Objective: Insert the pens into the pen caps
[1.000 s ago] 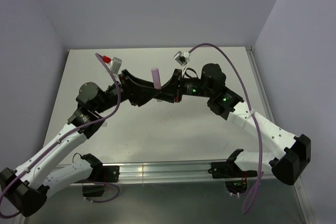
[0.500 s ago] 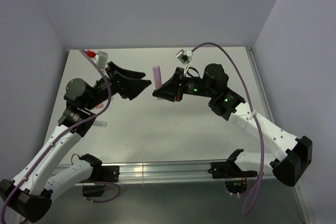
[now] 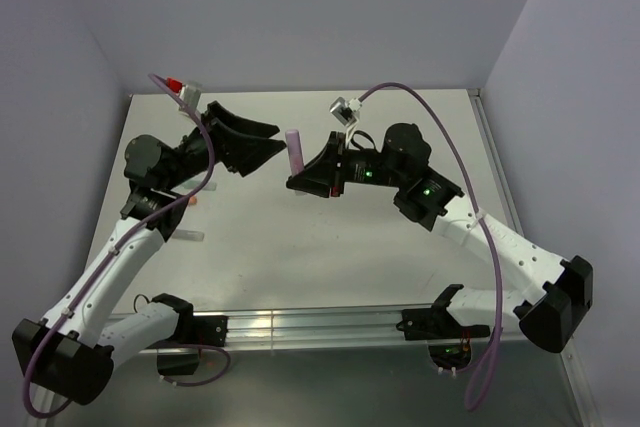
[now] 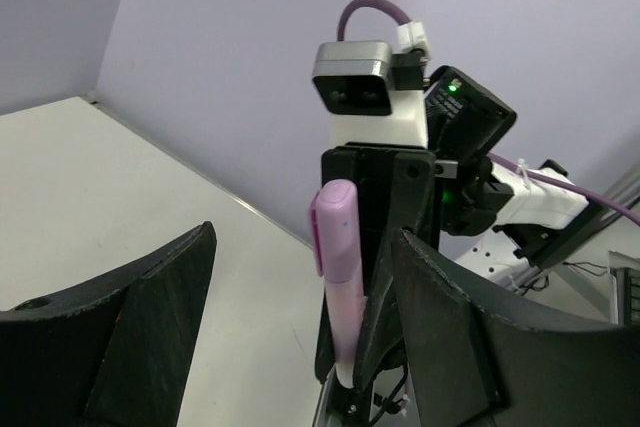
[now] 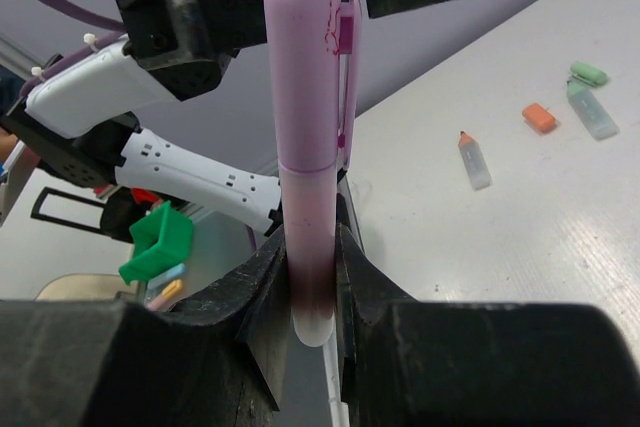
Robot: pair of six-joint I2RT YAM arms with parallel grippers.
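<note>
My right gripper (image 3: 298,183) is shut on the lower end of a pink pen (image 3: 296,150) and holds it upright above the table. In the right wrist view the pen (image 5: 304,217) wears its purple-pink cap (image 5: 305,57) on top, above my pads (image 5: 268,282). My left gripper (image 3: 279,139) is open and empty, its tips just left of the pen. In the left wrist view the pen (image 4: 340,277) stands in front of the open left gripper (image 4: 300,237). On the table lie a pale pen with an orange tip (image 5: 474,159), an orange cap (image 5: 540,117), a mint-green pen (image 5: 592,112) and a green cap (image 5: 589,74).
The loose pens and caps lie on the table's left side, mostly hidden under my left arm in the top view; an orange bit (image 3: 192,201) and a pale piece (image 3: 196,235) show there. Purple walls close the table on three sides. A metal rail (image 3: 310,325) runs along the near edge.
My left gripper was up against the right gripper at the pen a second ago. It has since drawn back to the left and stands open. The right gripper stayed almost in place with the pen.
</note>
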